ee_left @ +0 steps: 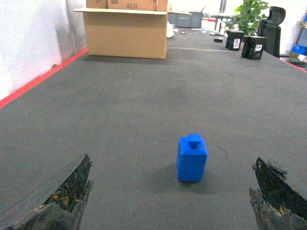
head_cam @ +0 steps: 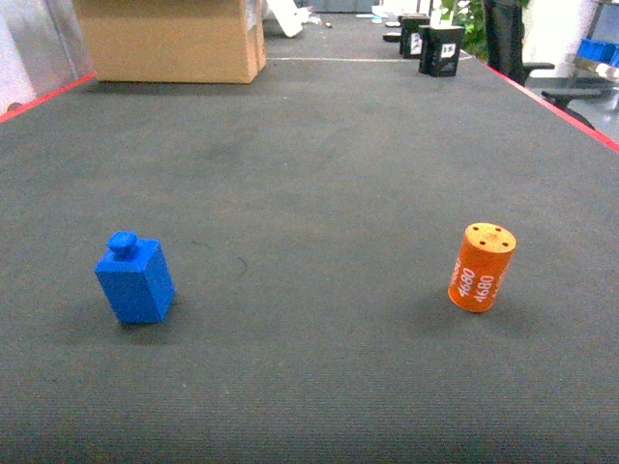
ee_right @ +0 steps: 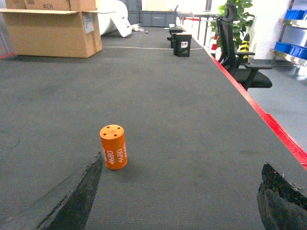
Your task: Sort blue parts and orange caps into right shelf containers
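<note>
We see a small blue plastic block with a round knob on top (head_cam: 134,280) standing on the dark grey ribbed worktop (head_cam: 319,174), on the left side. A small orange plastic tube-shaped cap with white numbers on its side (head_cam: 482,268) stands on the right side, well apart from the blue block. Both stand upright and nothing touches them.

Our left claw (ee_left: 170,199) has its two dark, worn fingers (ee_left: 57,196) spread wide apart, and it holds nothing. The blue block sits just past it, between the two fingers.

Our right claw (ee_right: 177,201) is spread wide apart too, and it holds nothing. The orange cap stands just beside its left finger (ee_right: 72,199).

Far back on the worktop there is a big brown cardboard box (head_cam: 169,39) and two small black boxes with white labels (head_cam: 430,43). On the far right, bright blue plastic crates (ee_right: 291,31) sit on a shelf.
</note>
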`<state>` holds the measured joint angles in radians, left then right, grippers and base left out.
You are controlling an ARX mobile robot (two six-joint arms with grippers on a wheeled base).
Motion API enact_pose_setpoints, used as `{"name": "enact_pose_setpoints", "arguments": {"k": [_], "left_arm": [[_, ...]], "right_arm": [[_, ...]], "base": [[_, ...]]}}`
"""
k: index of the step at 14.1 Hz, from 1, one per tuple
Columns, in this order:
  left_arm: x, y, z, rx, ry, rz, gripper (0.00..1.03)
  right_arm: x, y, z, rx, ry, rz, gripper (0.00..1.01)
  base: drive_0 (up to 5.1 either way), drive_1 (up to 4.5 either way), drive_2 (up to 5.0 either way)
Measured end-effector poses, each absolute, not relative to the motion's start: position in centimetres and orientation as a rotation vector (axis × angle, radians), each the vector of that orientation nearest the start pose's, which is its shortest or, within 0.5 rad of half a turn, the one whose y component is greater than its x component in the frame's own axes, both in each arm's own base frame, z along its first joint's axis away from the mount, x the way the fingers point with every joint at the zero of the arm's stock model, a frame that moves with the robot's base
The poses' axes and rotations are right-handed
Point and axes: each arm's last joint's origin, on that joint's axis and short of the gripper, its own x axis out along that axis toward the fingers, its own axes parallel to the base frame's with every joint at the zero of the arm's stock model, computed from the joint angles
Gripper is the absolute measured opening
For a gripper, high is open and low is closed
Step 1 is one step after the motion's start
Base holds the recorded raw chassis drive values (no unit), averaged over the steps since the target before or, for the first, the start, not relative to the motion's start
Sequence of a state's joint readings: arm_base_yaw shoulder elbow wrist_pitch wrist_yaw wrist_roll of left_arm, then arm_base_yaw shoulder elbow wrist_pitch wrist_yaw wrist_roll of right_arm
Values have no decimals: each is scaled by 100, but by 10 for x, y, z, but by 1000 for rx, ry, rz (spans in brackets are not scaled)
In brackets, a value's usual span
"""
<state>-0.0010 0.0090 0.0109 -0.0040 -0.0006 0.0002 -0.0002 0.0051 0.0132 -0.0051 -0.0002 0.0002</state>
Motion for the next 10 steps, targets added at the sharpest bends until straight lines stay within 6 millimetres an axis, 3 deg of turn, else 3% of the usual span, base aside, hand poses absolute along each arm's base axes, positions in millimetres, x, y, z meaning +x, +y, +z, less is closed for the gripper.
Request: {"name": "enact_pose_setpoints", "arguments": {"k": [10], "left_arm": [[98, 0, 166, 1, 2, 0, 98]], "right_arm": [[97, 0, 167, 1, -3, 0, 98]], "base": [[0, 0, 0]]}}
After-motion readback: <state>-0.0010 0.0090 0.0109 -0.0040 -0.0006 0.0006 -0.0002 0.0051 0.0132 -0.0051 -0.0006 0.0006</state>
